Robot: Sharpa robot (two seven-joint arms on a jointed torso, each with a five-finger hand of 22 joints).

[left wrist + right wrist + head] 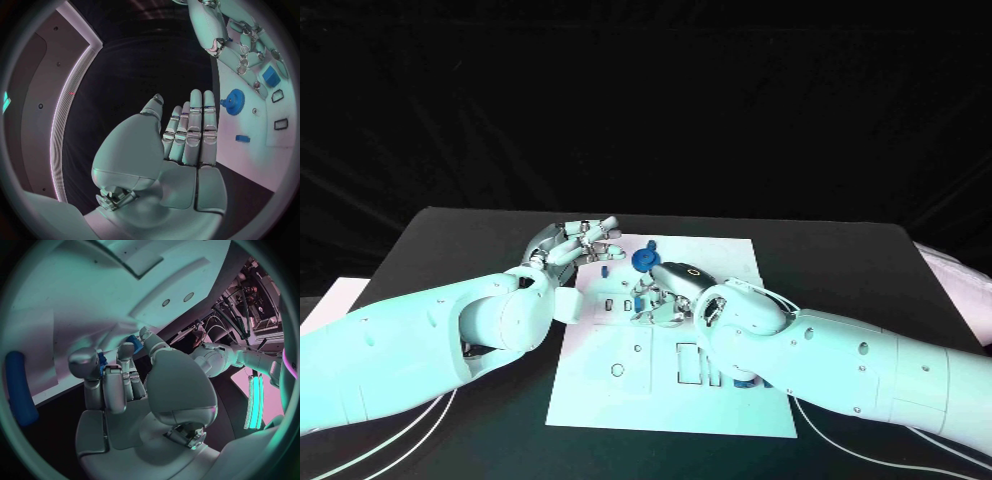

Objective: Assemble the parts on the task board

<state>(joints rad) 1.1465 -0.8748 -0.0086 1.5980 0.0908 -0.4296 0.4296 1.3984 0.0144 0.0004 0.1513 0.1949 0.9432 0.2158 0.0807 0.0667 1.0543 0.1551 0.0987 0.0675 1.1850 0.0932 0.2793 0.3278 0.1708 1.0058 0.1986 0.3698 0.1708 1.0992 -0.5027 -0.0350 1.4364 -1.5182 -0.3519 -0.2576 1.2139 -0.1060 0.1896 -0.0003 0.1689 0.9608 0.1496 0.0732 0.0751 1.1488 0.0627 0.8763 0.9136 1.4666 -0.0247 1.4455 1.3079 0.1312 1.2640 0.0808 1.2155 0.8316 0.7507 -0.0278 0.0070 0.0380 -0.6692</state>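
The white task board (661,400) lies in the middle of the black table. My right hand (669,288) is low over the board's upper middle, and its fingertips pinch a small blue part (101,363) above the board. A blue gear (643,260) sits just beyond that hand; the left wrist view shows the gear (235,101) too. My left hand (581,241) hovers by the board's far left corner, fingers straight and apart (194,127), holding nothing. A blue square part (270,75) and a small blue piece (242,138) lie on the board.
A long blue peg (21,390) lies on the board near my right hand. Another blue piece (747,381) peeks out under my right forearm. Outlined slots (687,362) mark the board's middle. Black table (473,240) surrounds the board.
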